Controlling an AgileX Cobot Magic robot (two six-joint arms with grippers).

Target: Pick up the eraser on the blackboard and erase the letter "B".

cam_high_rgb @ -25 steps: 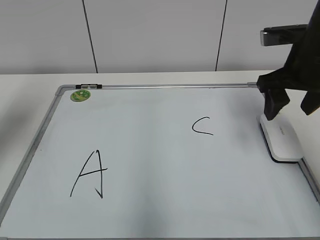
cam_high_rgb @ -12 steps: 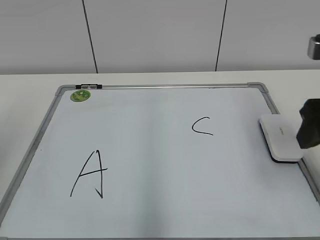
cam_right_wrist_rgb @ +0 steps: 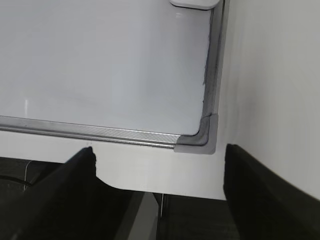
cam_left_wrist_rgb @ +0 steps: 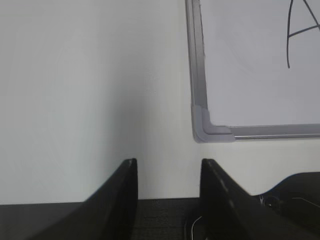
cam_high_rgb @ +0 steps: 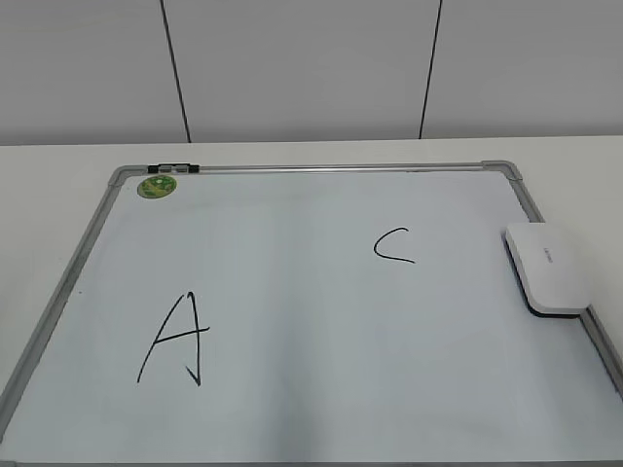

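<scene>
Exterior view: eraser on blackboard (right edge).

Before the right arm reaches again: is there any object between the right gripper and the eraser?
Nothing visible stands between them. The right gripper hangs open over the near right corner of the blackboard, and only bare board lies up to the eraser, which rests at the board's right edge.
</scene>
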